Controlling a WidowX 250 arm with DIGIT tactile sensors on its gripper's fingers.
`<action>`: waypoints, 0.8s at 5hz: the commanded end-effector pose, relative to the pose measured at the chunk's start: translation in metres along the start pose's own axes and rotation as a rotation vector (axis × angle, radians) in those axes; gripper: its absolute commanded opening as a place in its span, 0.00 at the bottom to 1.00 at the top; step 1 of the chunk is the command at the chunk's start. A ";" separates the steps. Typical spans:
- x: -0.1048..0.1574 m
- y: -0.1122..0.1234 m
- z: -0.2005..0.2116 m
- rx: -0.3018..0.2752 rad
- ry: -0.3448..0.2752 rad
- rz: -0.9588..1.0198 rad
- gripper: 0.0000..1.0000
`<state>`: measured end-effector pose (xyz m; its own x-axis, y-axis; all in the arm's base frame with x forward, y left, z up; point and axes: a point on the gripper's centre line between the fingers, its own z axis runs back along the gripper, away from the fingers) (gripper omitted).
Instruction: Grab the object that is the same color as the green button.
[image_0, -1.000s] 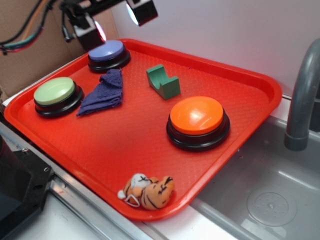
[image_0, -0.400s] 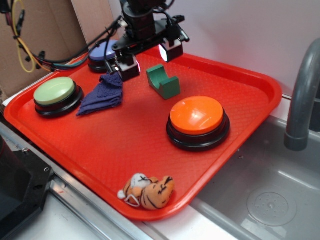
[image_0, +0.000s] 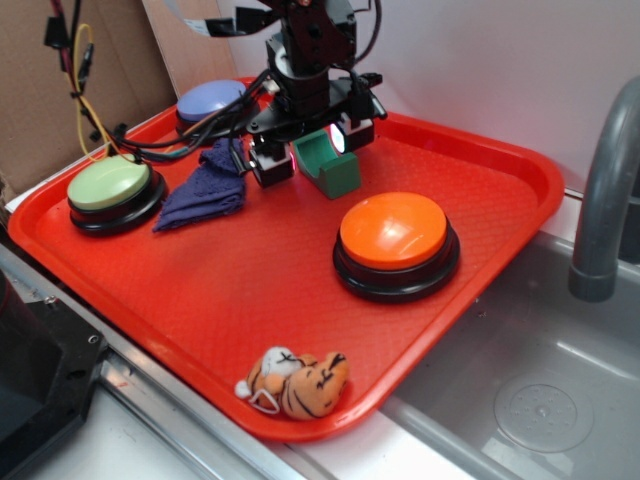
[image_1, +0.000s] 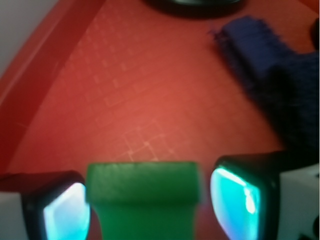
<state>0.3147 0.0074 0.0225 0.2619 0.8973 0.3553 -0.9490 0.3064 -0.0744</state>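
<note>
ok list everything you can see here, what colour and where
tray: 1, red, beside the sink
green block: 1, dark green, notched top, far middle of tray, between the hand's fingers
green button: 1, pale green on black base, tray's left edge
blue button: 1, lavender-blue, far left corner
orange button: 1, orange on black base, right of centre
cloth: 1, blue-purple, crumpled between the green and blue buttons
plush tiger: 1, orange striped, near edge
sink: 1, grey metal, right of tray
faucet: 1, grey, far right
hand: 1, black, open, straddling the block
</note>
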 end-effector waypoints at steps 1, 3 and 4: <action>0.023 -0.008 0.006 -0.061 -0.044 -0.016 0.00; 0.036 -0.009 0.051 -0.116 0.121 -0.291 0.00; 0.039 -0.006 0.086 -0.130 0.192 -0.513 0.00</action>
<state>0.3010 -0.0026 0.0879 0.7340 0.6653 0.1365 -0.6719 0.7407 0.0032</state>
